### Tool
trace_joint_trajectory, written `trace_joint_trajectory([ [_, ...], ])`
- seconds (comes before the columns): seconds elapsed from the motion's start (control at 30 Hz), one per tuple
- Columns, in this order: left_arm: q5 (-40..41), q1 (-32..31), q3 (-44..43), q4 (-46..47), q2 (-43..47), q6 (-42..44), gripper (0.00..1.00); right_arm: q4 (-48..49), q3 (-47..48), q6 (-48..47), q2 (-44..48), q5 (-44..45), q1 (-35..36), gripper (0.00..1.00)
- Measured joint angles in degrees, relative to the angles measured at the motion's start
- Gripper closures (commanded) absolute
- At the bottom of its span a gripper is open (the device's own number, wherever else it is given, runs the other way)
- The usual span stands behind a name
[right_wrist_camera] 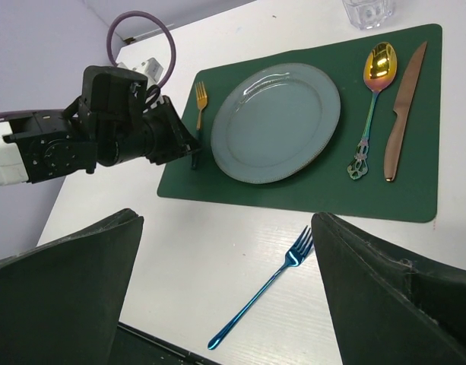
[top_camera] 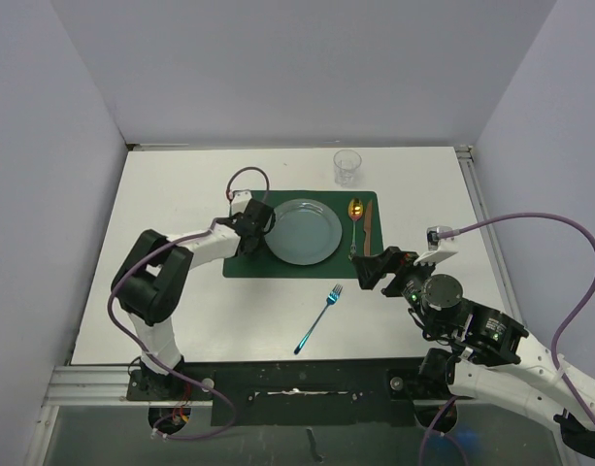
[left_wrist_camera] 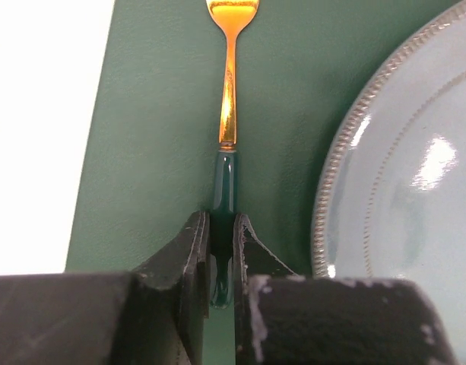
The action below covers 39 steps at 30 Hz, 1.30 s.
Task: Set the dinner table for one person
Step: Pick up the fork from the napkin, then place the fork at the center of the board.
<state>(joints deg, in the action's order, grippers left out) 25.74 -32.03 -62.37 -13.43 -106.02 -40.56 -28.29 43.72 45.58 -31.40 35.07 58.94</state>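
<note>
The white worktop (top_camera: 181, 194) fills the middle of the top view, with grey walls on three sides and both arm bases at its near edge. A dark green mat (top_camera: 241, 264) lies on it a little beyond centre. On the mat sits a pale blue plate (top_camera: 304, 231). To the right of the plate are a spoon (top_camera: 355, 218) with a gold bowl and a copper-coloured knife (top_camera: 369, 225), side by side and apart from each other.

The left gripper (left_wrist_camera: 221, 232) is at the mat's left strip, clamped on the dark green handle of a gold fork (left_wrist_camera: 227, 99). Both fingers press the handle's sides, and the tines point to the far edge. The fork runs along just beside the plate's rim, not touching it (whether it rests on the mat or is a hair off it, I cannot tell).

The right gripper (top_camera: 375, 266) hovers over the mat's near right corner, near the knife's handle end. Its fingers are spread wide with nothing between them.

A blue fork (top_camera: 319, 318) lies slantwise on the bare worktop just off the mat's near edge, tines toward the mat. A clear glass (top_camera: 347, 167) stands upright on the worktop beyond the mat's far edge, on the spoon's side.
</note>
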Motion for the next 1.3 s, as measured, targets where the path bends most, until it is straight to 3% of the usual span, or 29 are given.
trace_joint_trajectory([
  [0.2,5.0,1.2,4.3,-4.5,7.0,-1.1,1.00,-0.1,0.0,0.2,0.0,0.3,0.0,0.01],
  [0.5,13.2,6.1,12.7,-11.6,28.4,-3.1,1.00,0.8,-0.8,0.0,-0.5,0.5,0.0,0.02],
  [0.8,15.1,13.3,23.1,-18.9,31.8,-5.9,1.00,2.1,-0.8,-1.4,-3.5,0.3,0.0,0.02],
  [1.3,18.3,21.8,24.3,-23.5,38.1,-11.4,1.00,1.6,-1.7,-1.5,3.8,0.4,0.0,0.02],
])
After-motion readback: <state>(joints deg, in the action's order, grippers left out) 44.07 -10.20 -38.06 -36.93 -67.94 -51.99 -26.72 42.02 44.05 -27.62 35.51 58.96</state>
